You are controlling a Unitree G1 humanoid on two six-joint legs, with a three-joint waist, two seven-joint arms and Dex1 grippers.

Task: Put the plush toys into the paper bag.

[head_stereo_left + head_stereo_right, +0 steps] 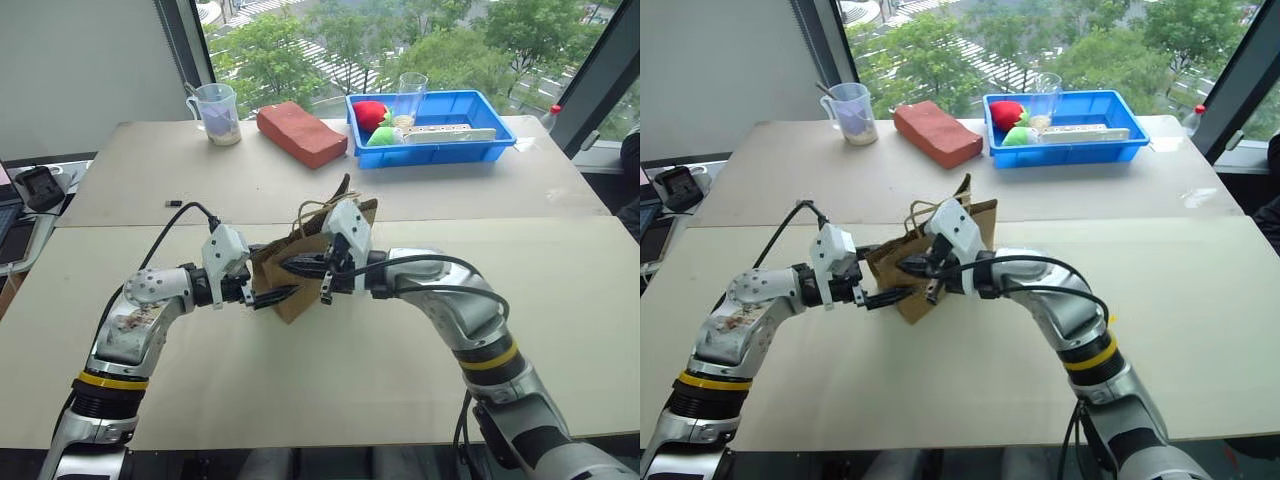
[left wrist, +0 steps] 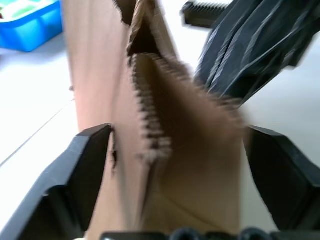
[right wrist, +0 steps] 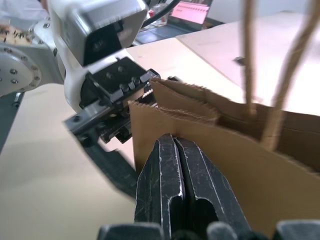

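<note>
Both my arms are bent inward over the middle of the table (image 1: pixel 560 300), and the two pincers meet at the paper bag (image 1: pixel 300 262). My right arm comes from the right with the elbow out, and its pincer points to the left, nearly level. My right pincer (image 1: pixel 292 267) is shut against the outside of the paper bag, below its serrated upper edge; in the right wrist view the two black fingers (image 3: pixel 175 185) lie flat against each other with the brown paper wall just behind them. My left arm comes from the left, and my left pincer (image 1: pixel 277 296) points to the right and a little down. Its fingers (image 2: pixel 80 170) stand spread on both sides of the bag's folded side, one on each side of the paper, and I cannot tell if they already touch it.

The bag stands on the table between the two pincers, tilted, with its thin cord handles (image 1: pixel 318 207) rising above my right wrist.

Far behind the bag there is a reddish-brown brick (image 1: pixel 301 134), a plastic measuring cup (image 1: pixel 217 113) to its left, and a blue tray (image 1: pixel 470 150) to its right. In the tray lie a red plush (image 1: pixel 369 113), a green plush (image 1: pixel 384 136) and a clear glass (image 1: pixel 410 97). A small dark object (image 1: pixel 174 204) lies on the table to the left.
</note>
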